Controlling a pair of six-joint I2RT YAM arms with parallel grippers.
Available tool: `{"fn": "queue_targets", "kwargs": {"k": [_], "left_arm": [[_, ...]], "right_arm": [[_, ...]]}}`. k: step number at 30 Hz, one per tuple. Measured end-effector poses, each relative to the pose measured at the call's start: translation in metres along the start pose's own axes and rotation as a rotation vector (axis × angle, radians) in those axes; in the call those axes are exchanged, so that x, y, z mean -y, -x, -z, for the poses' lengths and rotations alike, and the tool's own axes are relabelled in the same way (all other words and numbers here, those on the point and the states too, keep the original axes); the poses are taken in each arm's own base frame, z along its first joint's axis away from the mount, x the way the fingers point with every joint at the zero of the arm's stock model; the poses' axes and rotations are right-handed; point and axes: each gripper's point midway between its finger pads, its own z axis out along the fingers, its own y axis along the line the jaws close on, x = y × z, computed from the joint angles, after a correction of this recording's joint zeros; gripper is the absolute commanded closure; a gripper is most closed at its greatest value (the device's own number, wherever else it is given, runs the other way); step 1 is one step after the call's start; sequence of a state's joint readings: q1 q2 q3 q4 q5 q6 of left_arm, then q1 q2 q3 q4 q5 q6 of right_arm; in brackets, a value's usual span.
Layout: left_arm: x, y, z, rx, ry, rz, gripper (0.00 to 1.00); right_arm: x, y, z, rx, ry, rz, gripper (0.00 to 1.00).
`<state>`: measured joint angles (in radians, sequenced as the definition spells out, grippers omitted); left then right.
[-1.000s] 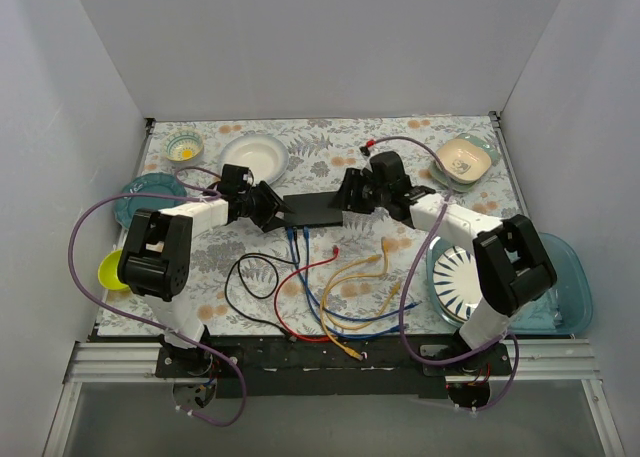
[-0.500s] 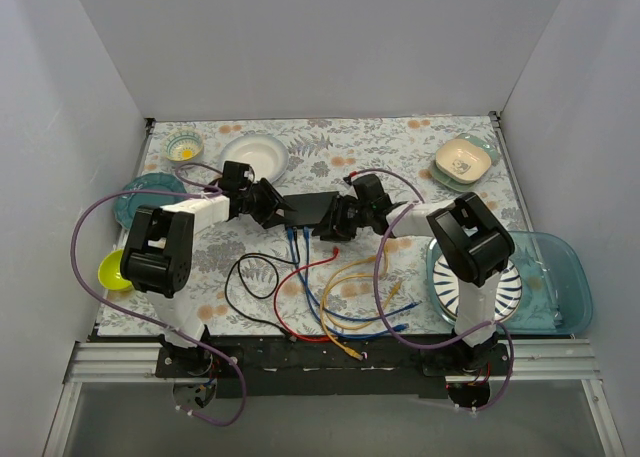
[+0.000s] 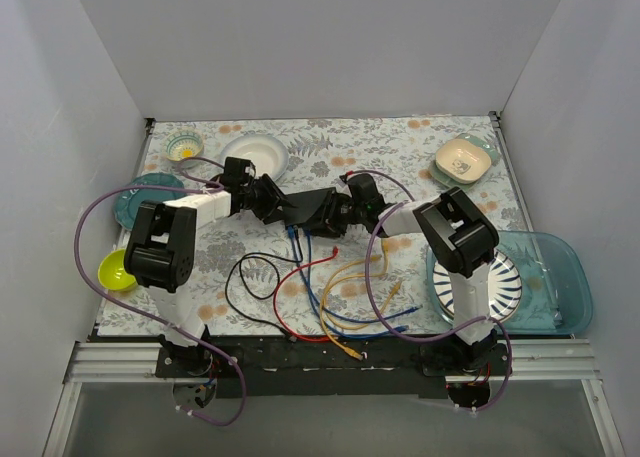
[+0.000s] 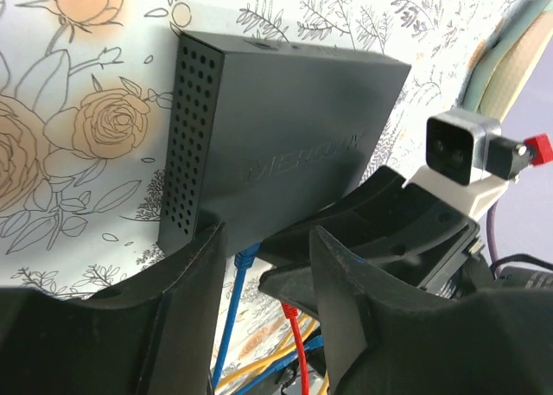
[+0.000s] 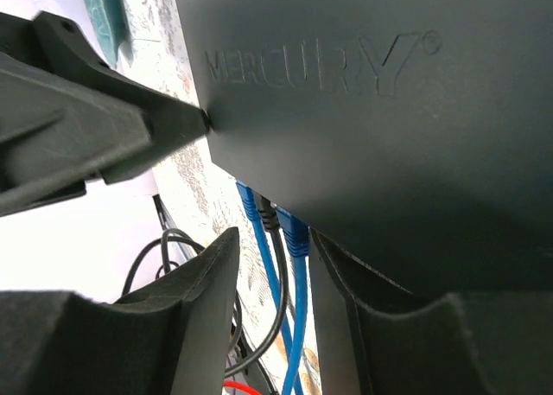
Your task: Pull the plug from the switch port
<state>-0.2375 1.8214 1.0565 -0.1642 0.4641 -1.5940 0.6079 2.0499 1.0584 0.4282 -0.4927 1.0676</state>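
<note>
The switch [image 3: 312,207] is a flat black box lying at an angle mid-table, marked MERCURY in both wrist views [image 4: 294,136] [image 5: 363,92]. Two blue plugs [image 5: 294,239] and a black plug [image 5: 270,215] sit in its port edge. My right gripper [image 3: 336,218] [image 5: 272,235] is open, its fingers on either side of these plugs without clamping them. My left gripper [image 3: 277,202] [image 4: 263,239] is open at the switch's left end, with a blue plug [image 4: 244,257] showing in its gap. A red plug [image 4: 289,310] lies loose below.
Loose red, yellow, blue and black cables [image 3: 340,287] spread in front of the switch. A white bowl [image 3: 255,152], a small bowl [image 3: 183,145], a teal plate [image 3: 135,199] and a yellow-green bowl [image 3: 112,269] stand at the left. A cream dish [image 3: 462,159] and a striped plate in a blue tray [image 3: 565,277] stand at the right.
My right gripper has moved left along the switch to the plugged cables. The switch has turned and shifted a little. My left gripper has barely moved and stays at the switch's left end.
</note>
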Motion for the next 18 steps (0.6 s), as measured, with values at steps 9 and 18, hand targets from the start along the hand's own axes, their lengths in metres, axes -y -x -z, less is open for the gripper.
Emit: {"fn": "queue_targets", "kwargs": {"k": [9, 18], "left_arm": [[0.003, -0.002, -0.004, -0.028, -0.021, 0.005, 0.57], [0.007, -0.001, -0.007, -0.037, -0.042, 0.012, 0.57]], "right_arm": [[0.000, 0.017, -0.004, 0.045, 0.002, -0.041, 0.62], [0.003, 0.025, -0.009, 0.077, 0.008, -0.110, 0.71]]}}
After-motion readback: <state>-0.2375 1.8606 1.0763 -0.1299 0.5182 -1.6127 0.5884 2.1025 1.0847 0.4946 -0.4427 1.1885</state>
